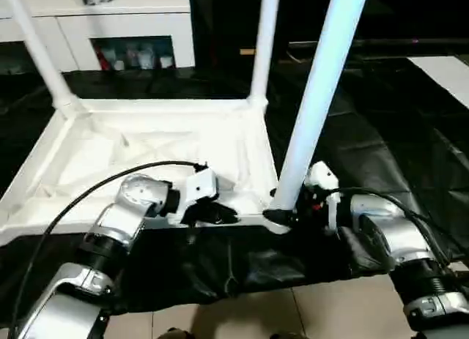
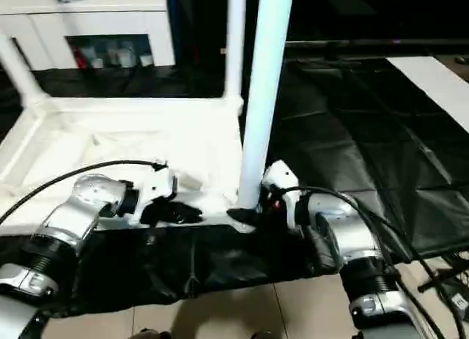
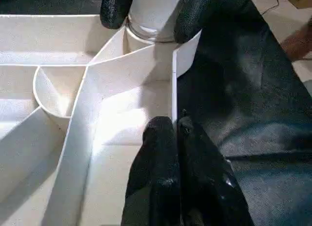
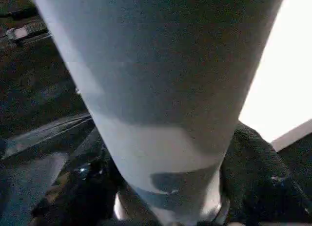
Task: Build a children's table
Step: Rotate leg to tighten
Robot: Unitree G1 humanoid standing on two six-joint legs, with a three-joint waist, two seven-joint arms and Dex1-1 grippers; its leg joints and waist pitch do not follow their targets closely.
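Head views: tabletop [image 1: 146, 145] is lying upside down on the black bench [image 1: 381, 156], ribbed side up, long axis running across the robot's front. The near leg [image 1: 315, 97] is standing upright in the corner socket between the two pincers; two more legs [image 1: 262, 42] are rising from the far corners. Right pincer [image 1: 282, 214] is wrapping the near leg at its base. Left pincer [image 1: 220, 216] is gripping the near rim just beside that socket.

Left wrist view: left pincer [image 3: 176, 133] is pressed together, gripping the rim wall between its fingers. Ahead of it, the right pincer's fingers [image 3: 195, 16] are pinching the leg base.

Right wrist view: the leg [image 4: 161, 89] is sitting between its spread fingers [image 4: 253, 177].

Judgement: hollow plastic, light, stiff, smooth, likely slippery. Best grip is low near the socket.
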